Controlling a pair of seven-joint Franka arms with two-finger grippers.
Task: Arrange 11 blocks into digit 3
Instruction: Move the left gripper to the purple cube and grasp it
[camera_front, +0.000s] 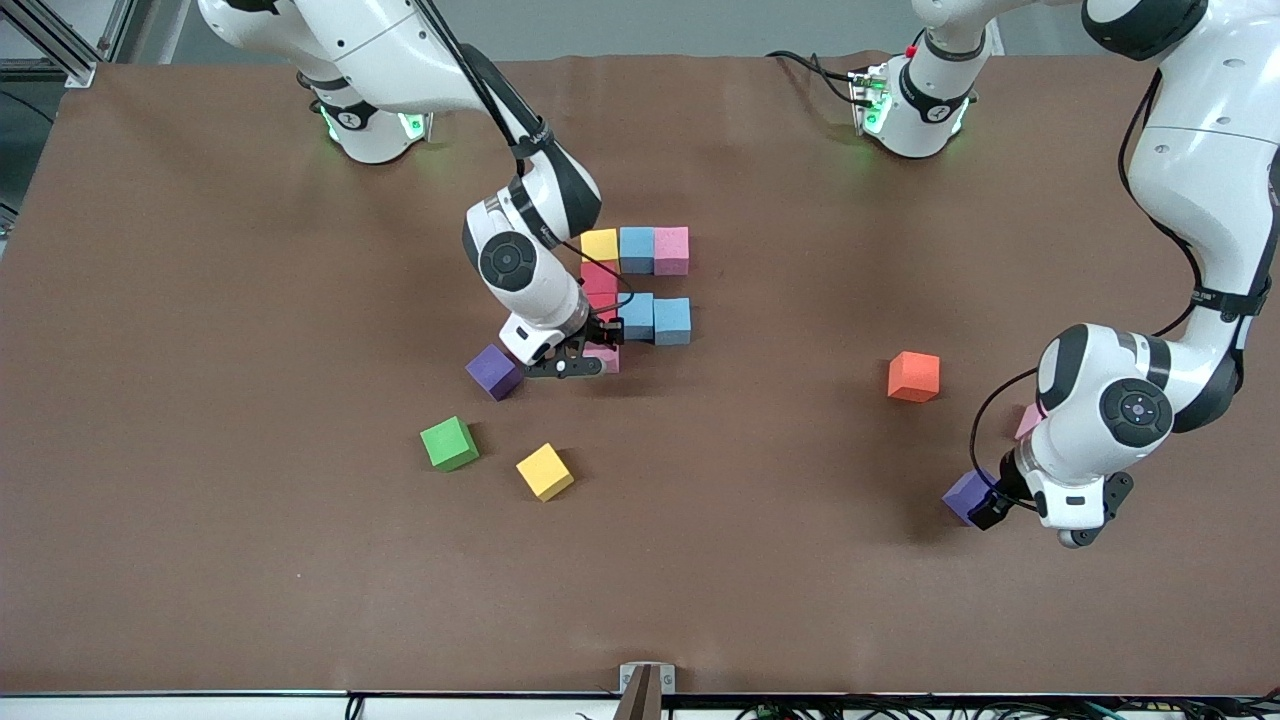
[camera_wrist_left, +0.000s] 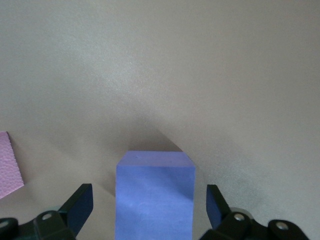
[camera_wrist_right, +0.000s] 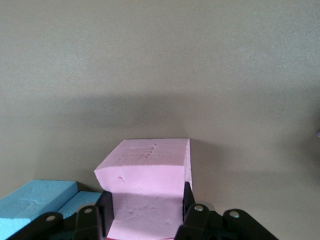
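**Operator:** What do you have closest to the camera?

**Observer:** Your left pincer (camera_front: 985, 508) is spread wide around a purple cube (camera_wrist_left: 154, 195) on the desk (camera_front: 200, 300), not squeezing it; a pink cube (camera_wrist_left: 9, 165) lies just beside it.

**Operator:** And the other one?

**Observer:** Your right pincer (camera_front: 597, 352) is pinching a pink block (camera_wrist_right: 145, 192) at the unfinished figure's near end, touching the red cube (camera_front: 598, 278). Another purple cube (camera_front: 494, 371) sits just beside that pincer. Above it lie the two-cube light blue bar (camera_front: 655, 318) and the yellow-blue-pink bar (camera_front: 636, 250).

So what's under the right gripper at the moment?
The right gripper is shut on a pink block at the near end of the block column, beside light blue blocks. Whether that block rests on the table is hidden.
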